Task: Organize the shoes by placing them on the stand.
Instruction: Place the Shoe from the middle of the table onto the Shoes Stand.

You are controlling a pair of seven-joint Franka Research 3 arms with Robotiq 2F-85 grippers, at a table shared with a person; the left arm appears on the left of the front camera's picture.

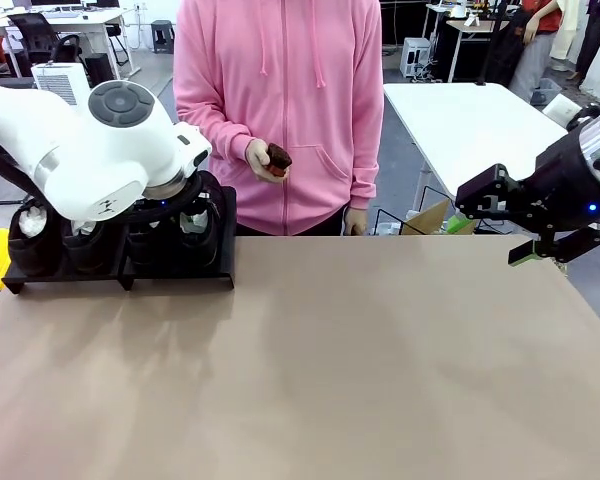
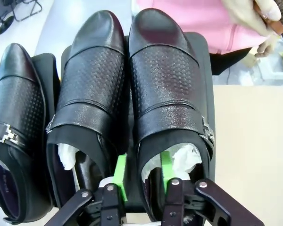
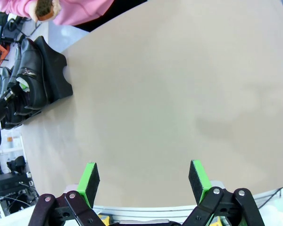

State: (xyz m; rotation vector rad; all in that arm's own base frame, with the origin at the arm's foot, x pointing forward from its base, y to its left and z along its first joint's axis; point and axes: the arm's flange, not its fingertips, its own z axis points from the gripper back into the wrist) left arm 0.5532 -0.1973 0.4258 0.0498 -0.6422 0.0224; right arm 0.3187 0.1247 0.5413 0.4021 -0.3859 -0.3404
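On the stand point(image 2: 205, 70), the left gripper point(image 2: 142, 172) straddles a shoe's point(image 2: 167, 89) collar, jaws part-open, grip doubtful. Lift straight up to avoid dragging it. Right gripper point(image 3: 144, 181) hangs open, empty.

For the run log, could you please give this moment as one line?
left claw: astride rightmost shoe's heel wall | shoes on stand | right claw: open

The shoes point(image 2: 167, 89) are glossy black leather, smooth at the toes, with a dimpled band across the middle and small metal buckles; crumpled white paper, probably tissue, fills them. The stand point(image 1: 180, 275) looks matt black. The bench point(image 1: 310, 370) is matt tan. The pink top point(image 1: 280, 80) is soft cloth.
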